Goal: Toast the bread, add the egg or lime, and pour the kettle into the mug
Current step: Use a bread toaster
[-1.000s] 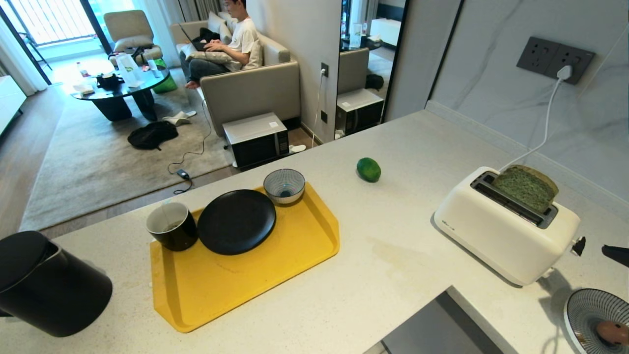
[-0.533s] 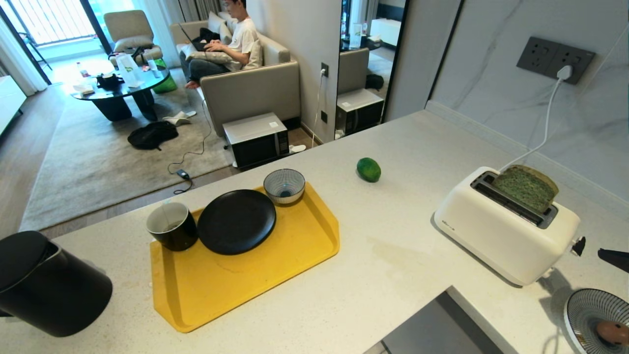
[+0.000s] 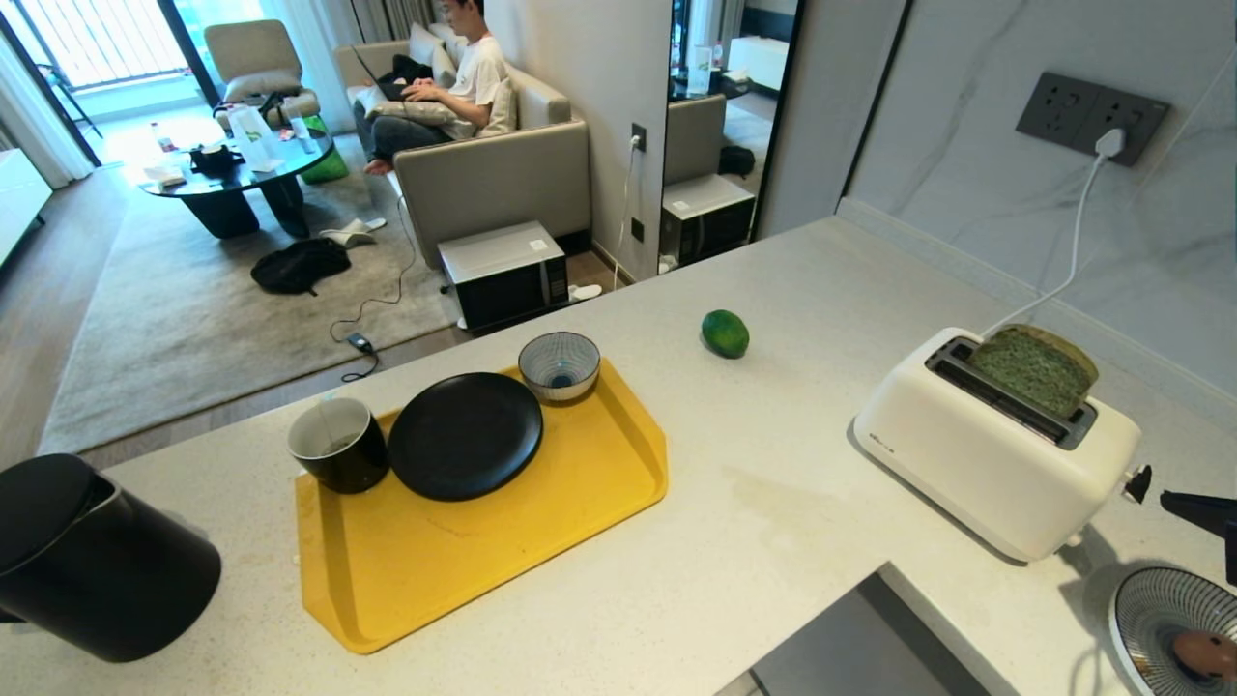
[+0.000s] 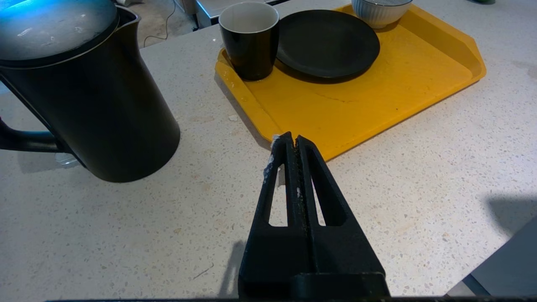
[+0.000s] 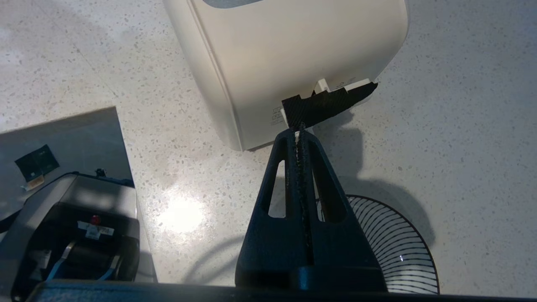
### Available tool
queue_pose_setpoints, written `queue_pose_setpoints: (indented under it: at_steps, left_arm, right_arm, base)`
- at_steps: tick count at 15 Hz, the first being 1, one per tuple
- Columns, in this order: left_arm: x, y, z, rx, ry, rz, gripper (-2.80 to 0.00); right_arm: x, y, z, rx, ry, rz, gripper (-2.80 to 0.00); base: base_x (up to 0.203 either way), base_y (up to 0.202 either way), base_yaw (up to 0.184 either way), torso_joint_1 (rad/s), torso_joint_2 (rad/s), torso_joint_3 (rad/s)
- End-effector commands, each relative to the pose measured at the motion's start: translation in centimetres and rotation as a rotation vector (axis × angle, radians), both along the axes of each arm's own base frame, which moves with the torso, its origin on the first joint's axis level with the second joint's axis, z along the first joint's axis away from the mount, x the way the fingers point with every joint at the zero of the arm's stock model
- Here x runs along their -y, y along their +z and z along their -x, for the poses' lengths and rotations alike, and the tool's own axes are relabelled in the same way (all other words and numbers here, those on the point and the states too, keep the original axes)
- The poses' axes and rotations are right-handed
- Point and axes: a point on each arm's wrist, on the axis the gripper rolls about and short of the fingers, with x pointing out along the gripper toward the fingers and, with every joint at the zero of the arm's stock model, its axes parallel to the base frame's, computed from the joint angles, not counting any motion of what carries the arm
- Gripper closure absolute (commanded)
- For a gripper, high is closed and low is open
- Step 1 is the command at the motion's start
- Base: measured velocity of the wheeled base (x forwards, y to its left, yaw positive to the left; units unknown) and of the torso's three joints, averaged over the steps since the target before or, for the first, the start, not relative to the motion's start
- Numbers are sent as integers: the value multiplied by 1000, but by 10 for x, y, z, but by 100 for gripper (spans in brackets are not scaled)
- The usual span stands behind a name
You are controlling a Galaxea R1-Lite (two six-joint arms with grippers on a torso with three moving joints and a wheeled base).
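bread (image 3: 1036, 368) sits high in the toaster (image 3: 986, 454) at the bench's right end, so the right gripper (image 5: 298, 128), jaws clenched on nothing, noses at its lever (image 5: 331, 105); left gripper (image 4: 292, 142) idle, clenched too

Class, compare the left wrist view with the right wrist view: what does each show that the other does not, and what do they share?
Only the left wrist view shows the kettle, the mug, the black plate and the yellow tray, with the shut left gripper above the counter near the tray's edge. Only the right wrist view shows the toaster, its black lever and a striped dish, with the shut right gripper just at the lever. Both share the speckled counter.
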Motion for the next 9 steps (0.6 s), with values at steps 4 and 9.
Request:
queue_pose_setpoints:
  at_steps: [4,9]
  left_arm:
    - [0,0,0,-1,0,0,0]
    - [0,0,0,-1,0,0,0]
  right_arm:
    - [9,-1,-13,-3,8,-3,0]
    - [15,-1,-23,-2,13,-2,0]
  base:
    - [0,0,0,0,0,0]
    - [0,0,0,0,0,0]
